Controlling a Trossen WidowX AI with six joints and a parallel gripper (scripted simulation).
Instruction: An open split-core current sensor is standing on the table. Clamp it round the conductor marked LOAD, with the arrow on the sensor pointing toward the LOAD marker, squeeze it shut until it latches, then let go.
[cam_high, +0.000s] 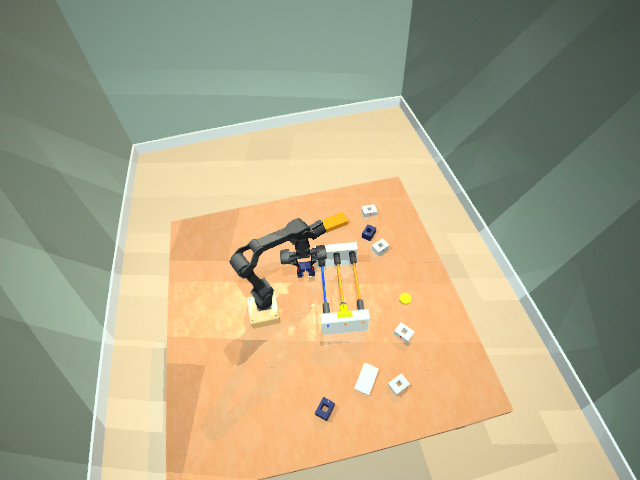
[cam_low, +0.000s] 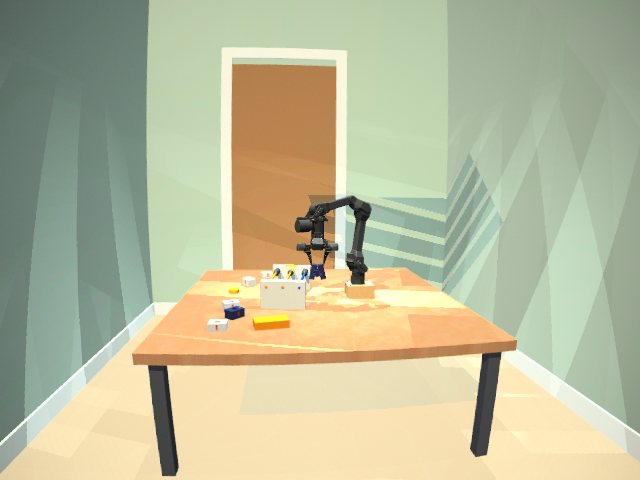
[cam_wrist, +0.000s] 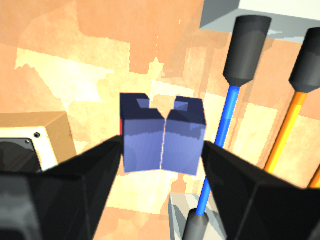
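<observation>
Sensor held in the air beside the wires

A robot's gripper (cam_high: 305, 264) (cam_low: 317, 264) (cam_wrist: 162, 143) grips the dark blue split sensor (cam_high: 306, 269) (cam_low: 317, 271) (cam_wrist: 145, 142) above the wooden table (cam_high: 232, 408) (cam_low: 323, 357) (cam_wrist: 100, 25), its fingers pressed against the outer sides. The sensor's two halves meet nearest the gripper and part below, leaving the mouth open toward the tabletop. A red mark shows on one side.

The sensor is off the wires, between the arm's pale base (cam_high: 264, 318) (cam_low: 359, 292) (cam_wrist: 56, 127) and the blue wire (cam_high: 324, 284) (cam_wrist: 226, 117), nearest of three strung between white end blocks (cam_high: 344, 323) (cam_low: 283, 295). Two orange wires (cam_high: 340, 283) (cam_wrist: 286, 132) run alongside; a yellow marker (cam_high: 344, 312) (cam_low: 292, 265) stands at the middle one's end. Its lettering and the sensor's arrow cannot be read.

Beyond the blocks lie a yellow disc (cam_high: 405, 298) (cam_low: 233, 290) and white square rings (cam_high: 374, 242). An orange bar (cam_high: 334, 221) (cam_low: 271, 322) rests on the table.
</observation>
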